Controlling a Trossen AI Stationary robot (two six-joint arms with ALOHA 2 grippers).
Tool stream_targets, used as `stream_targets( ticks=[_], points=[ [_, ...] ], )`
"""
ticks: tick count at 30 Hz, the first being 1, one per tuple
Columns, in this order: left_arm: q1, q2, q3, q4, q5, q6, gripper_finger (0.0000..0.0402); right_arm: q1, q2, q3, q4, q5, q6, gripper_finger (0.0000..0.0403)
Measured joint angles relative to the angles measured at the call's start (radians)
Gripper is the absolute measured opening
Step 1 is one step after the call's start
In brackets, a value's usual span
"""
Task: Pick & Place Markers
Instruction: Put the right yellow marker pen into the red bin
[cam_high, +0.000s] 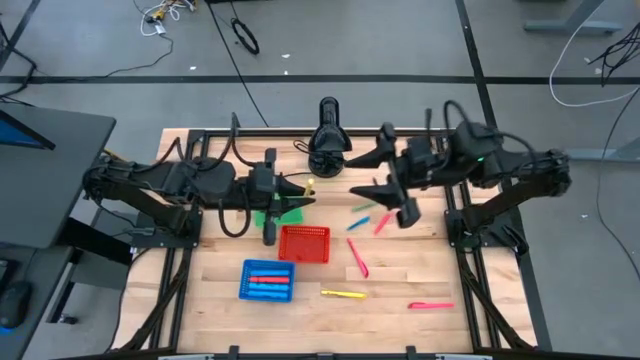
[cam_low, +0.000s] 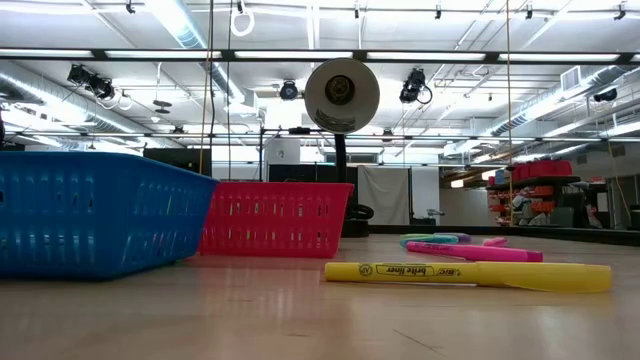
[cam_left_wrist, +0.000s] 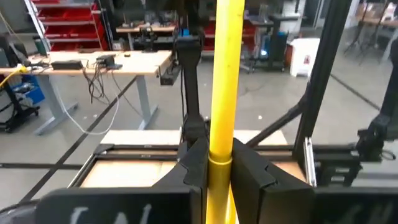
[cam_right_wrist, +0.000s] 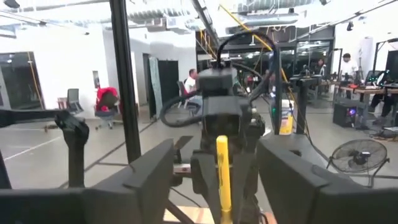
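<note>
As seen from the high view, the left hand (cam_high: 300, 190) is clamped narrow on a yellow marker (cam_high: 309, 186), of which only a small tip is made out between the two hands. The right hand (cam_high: 372, 172) is spread wide just beside it, nothing gripped. A green basket (cam_high: 268, 216) is mostly hidden under the left arm; a red basket (cam_high: 304, 243) and a blue basket (cam_high: 267, 280) stand on the bench (cam_high: 400, 320). Loose markers lie on the bench well below the hands: a second yellow one (cam_high: 343, 294) and pink ones (cam_high: 357, 257).

Low view: neither hand is shown. The loose yellow marker (cam_low: 467, 274) lies nearest, pink and green ones behind it.

Left wrist view: the held yellow marker (cam_left_wrist: 226, 74) is pinched between the left fingers (cam_left_wrist: 194, 163) and stands out beyond them, its far end cut off at the frame edge.

Right wrist view: the right fingers (cam_right_wrist: 146, 177) are parted wide. The yellow marker (cam_right_wrist: 222, 171) is seen between them, gripped by the left hand (cam_right_wrist: 222, 163) opposite; contact with the right fingers cannot be told.
</note>
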Motion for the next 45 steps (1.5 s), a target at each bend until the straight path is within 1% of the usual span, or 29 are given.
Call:
stream_targets(
  ticks=[3, 6, 9, 12, 18, 22, 25, 31, 37, 40, 45],
  points=[
    [0.002, 0.000, 0.000, -0.079, 0.002, 0.000, 0.0046, 0.000, -0.029, 0.000, -0.020, 0.000, 0.017, 0.0251],
    [0.015, 0.000, 0.000, -0.174, 0.021, -0.017, 0.0046, 0.000, -0.042, 0.000, -0.043, 0.031, 0.018, 0.0261],
    [0.032, 0.001, 0.000, -0.276, 0.029, -0.039, 0.0046, 0.000, -0.043, 0.000, -0.056, 0.039, 0.018, 0.0264],
    [0.048, 0.001, 0.000, -0.341, 0.029, -0.039, 0.0046, 0.000, -0.043, 0.000, -0.056, 0.040, 0.017, 0.0264],
    [0.085, 0.011, 0.000, -0.444, 0.086, -0.061, 0.0046, 0.000, -0.043, 0.000, -0.056, 0.039, 0.017, 0.0265],
    [0.109, 0.038, 0.008, -0.516, 0.147, -0.091, 0.0046, 0.000, -0.043, 0.000, -0.056, 0.039, 0.016, 0.0265],
    [0.124, 0.088, 0.048, -0.630, 0.187, -0.106, 0.0046, 0.000, -0.043, 0.000, -0.055, 0.040, 0.007, 0.0265],
    [0.136, 0.204, 0.166, -0.835, 0.190, -0.105, 0.0046, 0.000, -0.043, 0.000, -0.048, 0.040, 0.007, 0.0265],
    [0.136, 0.330, 0.235, -1.008, 0.220, -0.078, 0.0046, 0.000, -0.043, 0.000, -0.047, 0.039, -0.004, 0.0265],
    [0.136, 0.384, 0.243, -1.060, 0.223, -0.066, 0.0046, 0.000, -0.043, 0.000, -0.036, 0.039, -0.009, 0.0265],
    [0.136, 0.441, 0.245, -1.061, 0.256, -0.065, 0.0046, 0.000, -0.043, 0.000, -0.030, 0.039, -0.009, 0.0265]
  ],
)
